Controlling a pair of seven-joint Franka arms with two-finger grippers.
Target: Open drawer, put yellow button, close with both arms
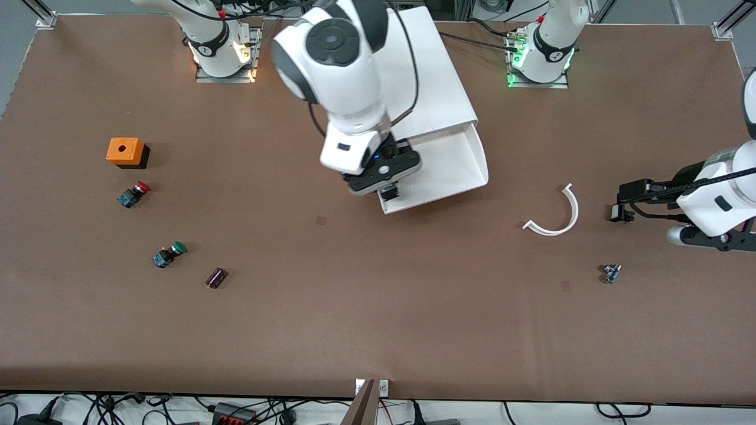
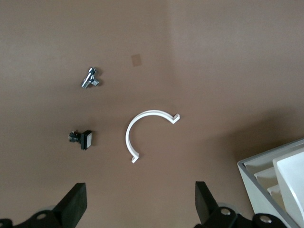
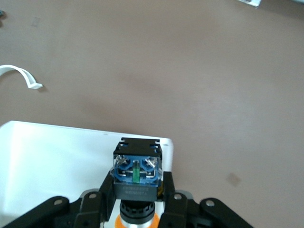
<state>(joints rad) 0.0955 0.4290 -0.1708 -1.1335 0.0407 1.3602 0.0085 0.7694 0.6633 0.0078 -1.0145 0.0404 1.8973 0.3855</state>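
Two grippers: right gripper (image 1: 388, 190) clamps the yellow button (image 3: 137, 173) over the open drawer (image 1: 449, 171), seemingly near its front corner; release risks missing. Left gripper (image 2: 140, 202) waits, fingers apart.

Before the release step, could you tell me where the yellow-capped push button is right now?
The yellow-capped push button is clamped in the right gripper, over the front corner of the open white top drawer.

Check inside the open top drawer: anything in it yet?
The drawer shows bare white floor, nothing lying in it. The right gripper holds the yellow button over its front corner, and that arm covers part of the interior.
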